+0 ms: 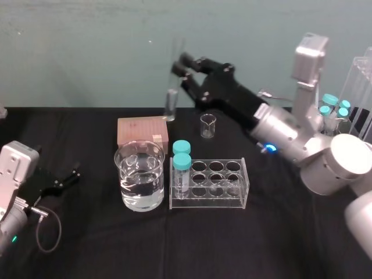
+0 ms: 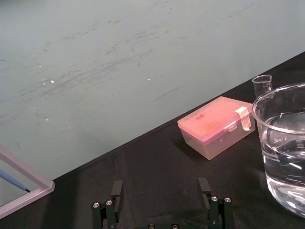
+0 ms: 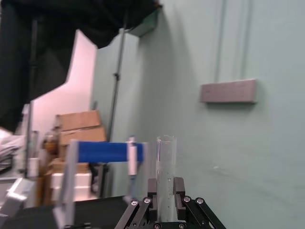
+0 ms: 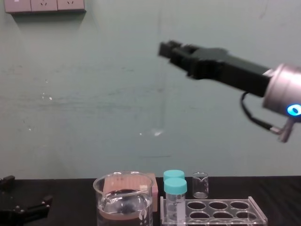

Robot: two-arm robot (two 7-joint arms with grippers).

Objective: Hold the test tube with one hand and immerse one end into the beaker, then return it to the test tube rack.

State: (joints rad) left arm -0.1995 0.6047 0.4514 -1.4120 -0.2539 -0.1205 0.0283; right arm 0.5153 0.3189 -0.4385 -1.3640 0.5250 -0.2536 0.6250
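One test tube (image 1: 170, 103) is held upright in the air, clamped between the black fingers of the right gripper (image 1: 179, 65). In the head view it's seen at about 1 o'clock from the beaker (image 1: 139, 174), up over the far edge of the desk (image 1: 279, 232) and well clear of it. One big beaker is counted, roughly half full of clear liquid. One test tube rack (image 1: 224, 185) is parked just beside it at 3 o'clock, with two teal-capped vials (image 1: 181, 158) stood in its left end. One pink box (image 1: 139, 132) is found at the beaker's 12 o'clock, and one tiny beaker (image 1: 208, 125) at 2 o'clock. The left gripper (image 2: 160, 186) is rested low at 9 o'clock, fingers spread with nothing in them. The desk is covered in black cloth, backed by a scuffed teal wall (image 4: 94, 94).
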